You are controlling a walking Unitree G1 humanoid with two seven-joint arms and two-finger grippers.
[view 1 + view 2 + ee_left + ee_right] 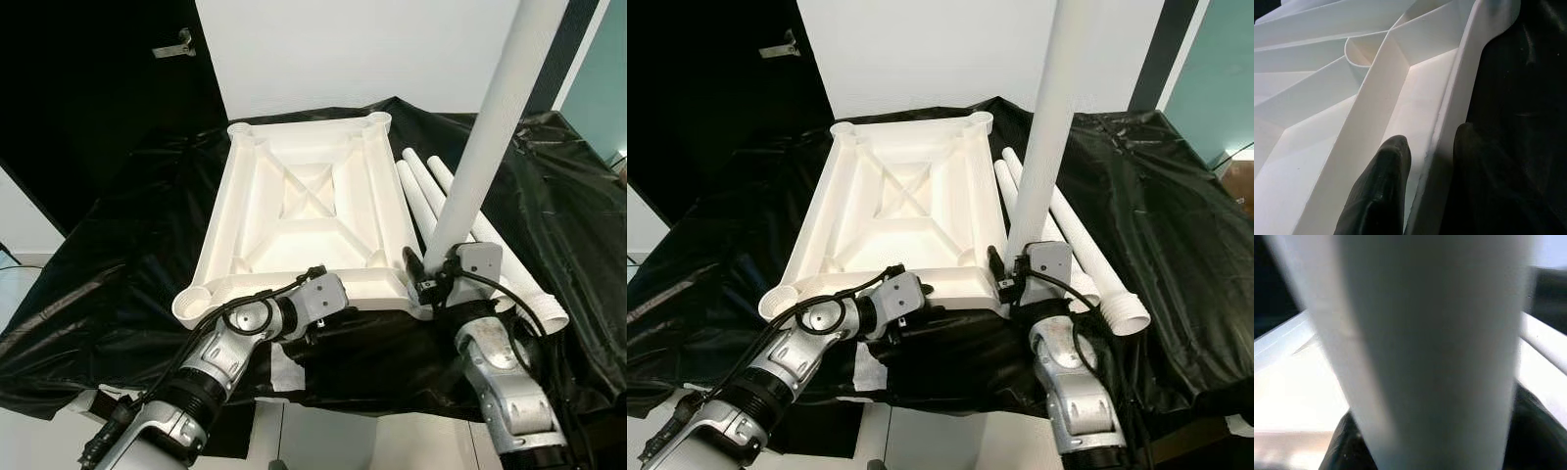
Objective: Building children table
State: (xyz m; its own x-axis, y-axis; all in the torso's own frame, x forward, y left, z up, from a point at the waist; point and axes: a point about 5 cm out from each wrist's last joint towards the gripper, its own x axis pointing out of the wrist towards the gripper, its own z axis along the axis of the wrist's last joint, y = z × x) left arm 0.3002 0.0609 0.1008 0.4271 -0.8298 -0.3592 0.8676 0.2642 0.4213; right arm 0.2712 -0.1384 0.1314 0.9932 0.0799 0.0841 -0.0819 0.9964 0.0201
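A white plastic tabletop (304,211) lies upside down on black sheeting, ribs and corner sockets facing up. My right gripper (431,277) is shut on a white table leg (487,127) that stands upright at the tabletop's near right corner; the leg (1425,352) is between the fingers in the right wrist view. My left gripper (318,279) is shut on the tabletop's near rim (1444,137), with one finger (1378,191) inside the rim and the other finger (1484,186) outside. Three more white legs (460,230) lie side by side to the right of the tabletop.
Black sheeting (108,284) covers the work surface and hangs over its near edge. A white wall (343,49) stands behind, with a dark panel (88,78) at the left carrying a small metal bracket (174,45). Pale floor (333,436) shows below.
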